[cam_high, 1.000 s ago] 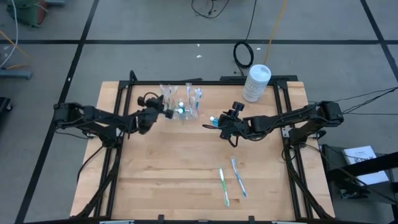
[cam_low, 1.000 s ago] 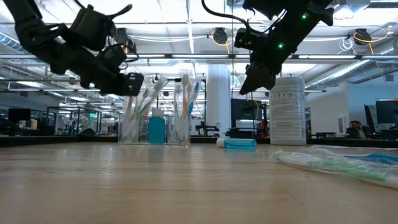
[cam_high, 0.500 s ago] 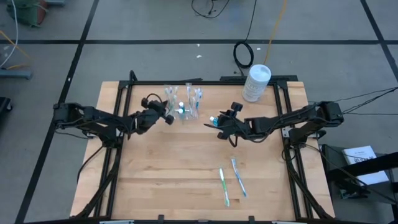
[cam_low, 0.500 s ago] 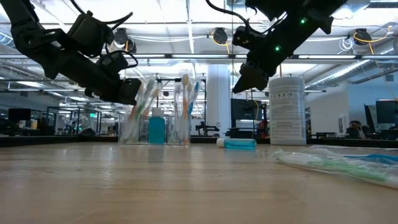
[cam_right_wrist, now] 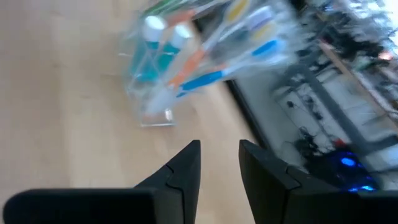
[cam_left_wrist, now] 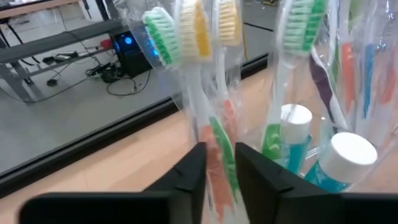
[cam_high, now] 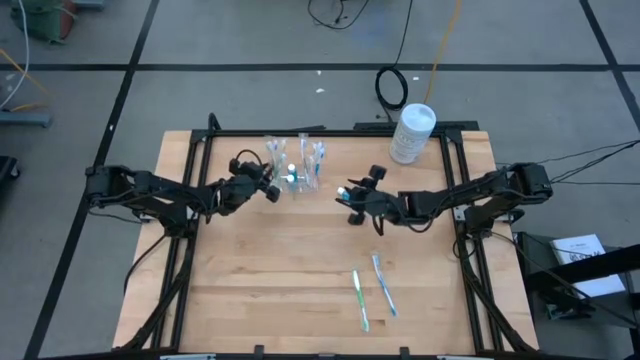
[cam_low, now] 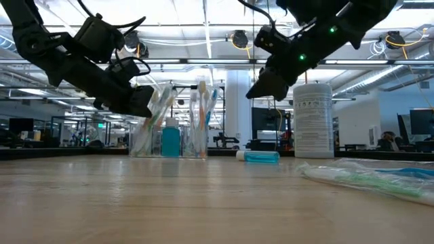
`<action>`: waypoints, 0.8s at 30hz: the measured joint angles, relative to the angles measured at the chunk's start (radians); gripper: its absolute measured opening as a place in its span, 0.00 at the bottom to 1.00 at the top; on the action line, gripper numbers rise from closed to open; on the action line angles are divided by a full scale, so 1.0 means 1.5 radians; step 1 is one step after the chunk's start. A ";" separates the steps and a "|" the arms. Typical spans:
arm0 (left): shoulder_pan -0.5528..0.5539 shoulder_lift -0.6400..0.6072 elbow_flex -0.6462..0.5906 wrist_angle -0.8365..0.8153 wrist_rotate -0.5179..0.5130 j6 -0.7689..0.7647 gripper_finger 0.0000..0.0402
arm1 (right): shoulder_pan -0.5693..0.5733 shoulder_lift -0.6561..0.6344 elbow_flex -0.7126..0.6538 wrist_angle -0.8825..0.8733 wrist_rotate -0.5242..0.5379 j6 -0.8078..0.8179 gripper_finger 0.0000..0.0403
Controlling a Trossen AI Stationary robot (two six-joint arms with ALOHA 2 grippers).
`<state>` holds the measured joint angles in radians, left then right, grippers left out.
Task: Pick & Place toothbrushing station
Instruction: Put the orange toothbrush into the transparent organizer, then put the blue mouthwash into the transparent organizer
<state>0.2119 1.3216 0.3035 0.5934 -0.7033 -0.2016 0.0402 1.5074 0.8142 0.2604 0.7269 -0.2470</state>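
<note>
The toothbrushing station (cam_high: 295,165) is a clear plastic holder standing upright at the table's far middle. It holds wrapped toothbrushes and small teal tubes, and also shows in the low view (cam_low: 173,129). My left gripper (cam_high: 270,188) is at its left side, a little above the table and narrowly open. Its fingers (cam_left_wrist: 199,171) stand on either side of a wrapped toothbrush's handle (cam_left_wrist: 219,149) in the station. My right gripper (cam_high: 345,195) hovers to the station's right, narrowly open and empty, pointing at the station (cam_right_wrist: 186,62). My left gripper comes at the station level, from the table's left. One finger stands on each side of a wrapped toothbrush's handle (cam_left_wrist: 217,158), which stands upright in the holder. I cannot tell whether the fingers touch it.
A white round lidded tub (cam_high: 412,132) stands at the far right corner. A small teal tube (cam_low: 258,156) lies on the table below my right gripper. Two wrapped toothbrushes (cam_high: 360,300) (cam_high: 383,285) lie near the front middle.
My left gripper has moved down and slightly toward the table's front, up against the station's left side. My right gripper has tipped up nearer to level and edged toward the station. The station has stayed in place.
</note>
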 joint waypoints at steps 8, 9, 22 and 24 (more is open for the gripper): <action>-0.038 -0.054 -0.001 -0.004 0.003 -0.002 0.44 | -0.056 0.000 -0.010 -0.031 -0.210 0.119 0.39; -0.046 -0.066 -0.001 -0.003 0.003 0.000 0.45 | -0.062 0.000 -0.010 -0.048 -0.221 0.135 0.42; -0.124 -0.193 0.000 0.004 0.003 0.036 0.48 | -0.102 0.030 -0.162 0.132 -0.279 0.242 0.63; -0.130 -0.193 0.000 0.004 0.010 0.028 0.48 | -0.111 0.037 -0.193 0.210 -0.297 0.250 0.64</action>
<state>0.0173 1.0321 0.3031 0.5998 -0.6885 -0.1591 -0.1267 1.5623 0.5249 0.5753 0.2817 0.1284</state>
